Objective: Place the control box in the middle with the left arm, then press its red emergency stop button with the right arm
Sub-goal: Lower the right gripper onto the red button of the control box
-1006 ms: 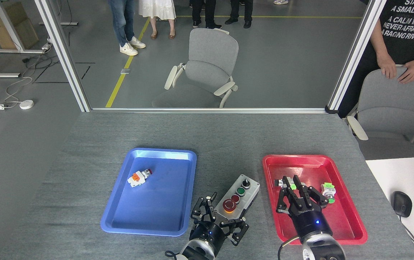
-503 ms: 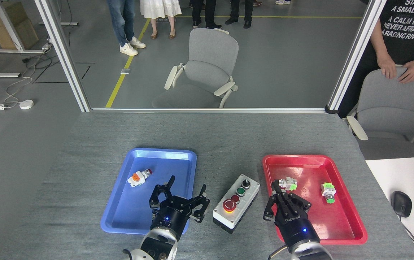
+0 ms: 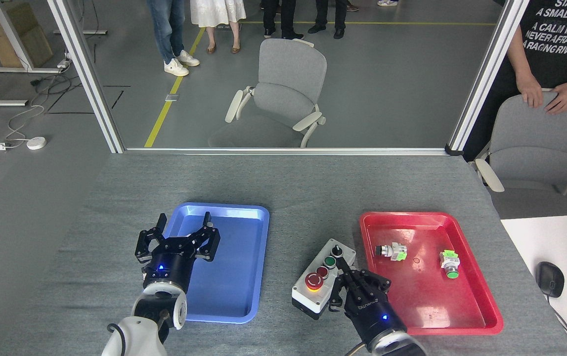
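The control box point(image 3: 331, 261), light grey on a black base, lies slanted on the bare grey table in the middle point(image 3: 308, 217), between the two trays. Its red emergency stop button point(image 3: 314, 281) with a yellow ring sits at the near end, uncovered. My right gripper point(image 3: 338, 261) is shut, its fingers together over the box's right edge, tip near the green button and black knob. My left gripper point(image 3: 185, 218) is open and holds nothing, above the left side of the blue tray point(image 3: 243, 277), well left of the box.
The red tray point(image 3: 466, 301) to the right holds two small switch parts point(image 3: 392, 251) point(image 3: 450, 262). A white desk with a mouse point(image 3: 550, 279) adjoins the table's right edge. A person stands behind a grey chair point(image 3: 530, 143) at the far right.
My left gripper rose and drew left over the blue tray, now hiding the small part there. My right gripper moved left from the red tray to the box.
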`<state>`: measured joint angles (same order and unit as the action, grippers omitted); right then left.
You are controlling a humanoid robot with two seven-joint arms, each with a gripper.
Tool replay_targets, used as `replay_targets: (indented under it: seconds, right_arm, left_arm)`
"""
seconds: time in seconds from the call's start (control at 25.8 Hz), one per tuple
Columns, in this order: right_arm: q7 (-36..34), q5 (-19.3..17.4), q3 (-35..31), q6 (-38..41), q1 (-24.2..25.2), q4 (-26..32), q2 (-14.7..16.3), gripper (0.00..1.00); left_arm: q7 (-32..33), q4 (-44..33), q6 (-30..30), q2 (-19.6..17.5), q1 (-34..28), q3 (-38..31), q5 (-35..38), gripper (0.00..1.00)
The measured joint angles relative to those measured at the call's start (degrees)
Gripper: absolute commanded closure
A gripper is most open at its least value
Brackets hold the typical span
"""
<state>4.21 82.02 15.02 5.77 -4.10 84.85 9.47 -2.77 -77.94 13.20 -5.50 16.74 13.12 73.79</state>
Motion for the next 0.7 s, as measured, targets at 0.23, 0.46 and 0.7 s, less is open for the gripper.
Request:
replay_targets:
  seconds: [0.23,0.46,0.7]
  right_arm:
    - [1.14,1.49,3.02,-0.42,-0.89,-1.08,-1.64,1.00]
    - [1.39,2.61,5.23,-1.62,-1.95,-3.99,-3.10,1.00]
    - [0.89,3.06,5.68,-2.35,-2.37,-6.91,-3.60,1.00]
  left_arm:
    - [-0.04,-0.22,-2.10,-0.05,0.05,-3.82,-0.03,0.01]
    - [-0.04,-0.28,-2.66,-0.04,0.05,-4.53,-0.04,0.01]
    - [-0.04,-0.29,-2.66,-0.04,0.11,-4.59,0.02,0.01]
